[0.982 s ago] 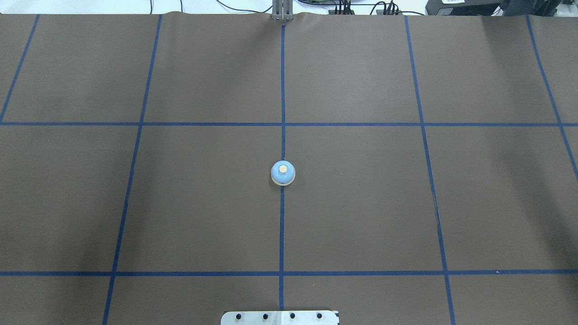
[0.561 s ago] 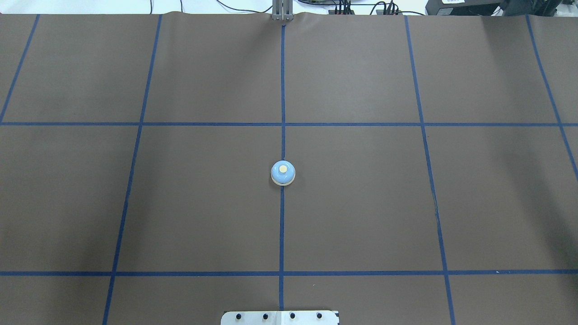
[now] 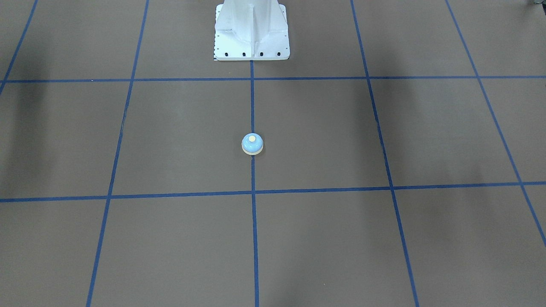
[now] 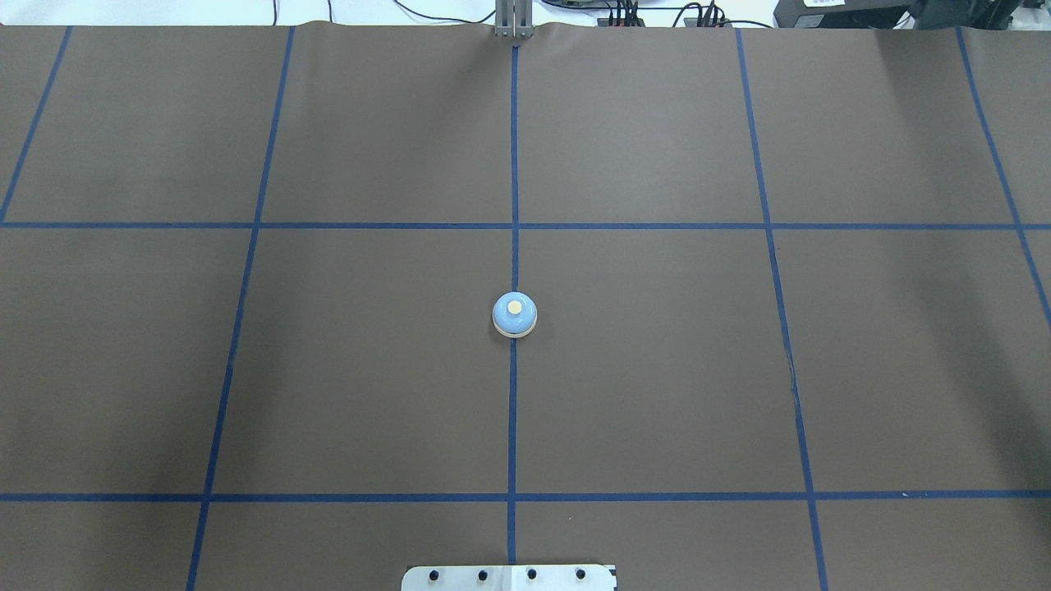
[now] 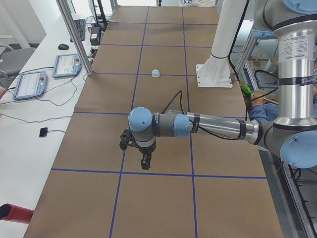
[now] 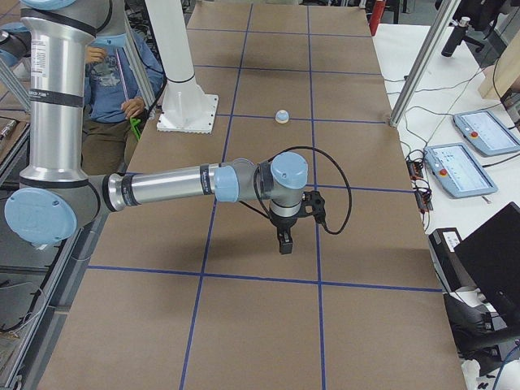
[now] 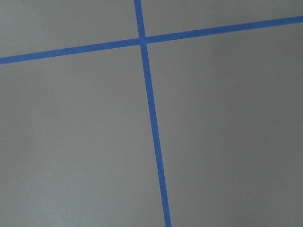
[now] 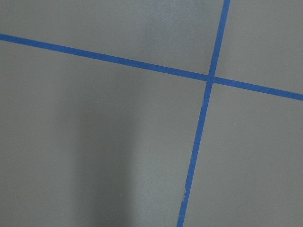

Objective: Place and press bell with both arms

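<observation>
Brown paper-covered tabletop (image 4: pixel 657 369) gridded with blue tape lines (image 4: pixel 512 427); benches with teach pendants (image 5: pixel 30 84) run along its far side from the robot.

Standing at the robot's left end:
- Left arm (image 5: pixel 218 126) is nearest, stretched out high over the tabletop. Left gripper (image 5: pixel 145 165) points straight down, well above a bare grid cell.
- It carries nothing. The fingers show only in this side view, so I can't tell whether they're spread or closed.
- The left wrist view gives only paper and a tape crossing, so it's nowhere near the target.

Mid-table:
- The bell (image 4: pixel 515 315) sits upright, button up, right on the centre tape line, out in front of the white pedestal (image 3: pixel 251 34).
- Nothing touches it.
- My read is that the centre-line spot is deliberate, since it puts the bell within equal reach of both arms.

Far end:
- Right arm (image 6: pixel 162 187) mirrors the left, raised and extended. Right gripper (image 6: pixel 283 245) points down over an empty cell, well apart from the bell.
- Same caveat: finger state can't be told.
- The right wrist view also shows just a tape crossing.

Both arms look parked wide to leave the middle open. The bell looks placed. A press would need one gripper brought in directly over the button, coming down vertically so the dome doesn't skid on the paper.
</observation>
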Tool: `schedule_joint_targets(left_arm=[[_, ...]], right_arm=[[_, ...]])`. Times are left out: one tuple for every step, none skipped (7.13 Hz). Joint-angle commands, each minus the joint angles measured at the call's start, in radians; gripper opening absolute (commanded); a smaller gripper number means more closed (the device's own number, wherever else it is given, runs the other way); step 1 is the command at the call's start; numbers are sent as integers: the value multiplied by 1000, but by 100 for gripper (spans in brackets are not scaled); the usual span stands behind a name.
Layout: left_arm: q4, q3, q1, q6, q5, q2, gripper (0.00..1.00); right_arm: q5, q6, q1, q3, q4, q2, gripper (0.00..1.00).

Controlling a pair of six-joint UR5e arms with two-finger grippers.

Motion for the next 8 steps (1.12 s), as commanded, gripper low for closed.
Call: schedule_joint_targets(left_arm=[[0,-51,-33,-16,63,7,100],[-1,-50,-28,-18,67,6,100],[2,-58,-28,-19,67,-2,100],[2,-41,-28,-19,67,6,100],[0,-29,-30,-21,68,9,100],[-4,-39,-28,-19,68,26,100],[-4,-29,-27,-19,61,27,100],[-6,-29,-27,-16,59,23,100]], right_arm=[[-5,1,9,0,3,-5,100],[-15,2,9,0,1,-12,100],[-13,2,9,-2,0,-11,100],[-9,4,9,-3,0,-8,100],[-7,2,9,-3,3,-11,100],[-6,1,9,-5,7,-15,100],[-10,1,9,-4,9,-15,100],[-16,1,9,-22,10,-14,100]])
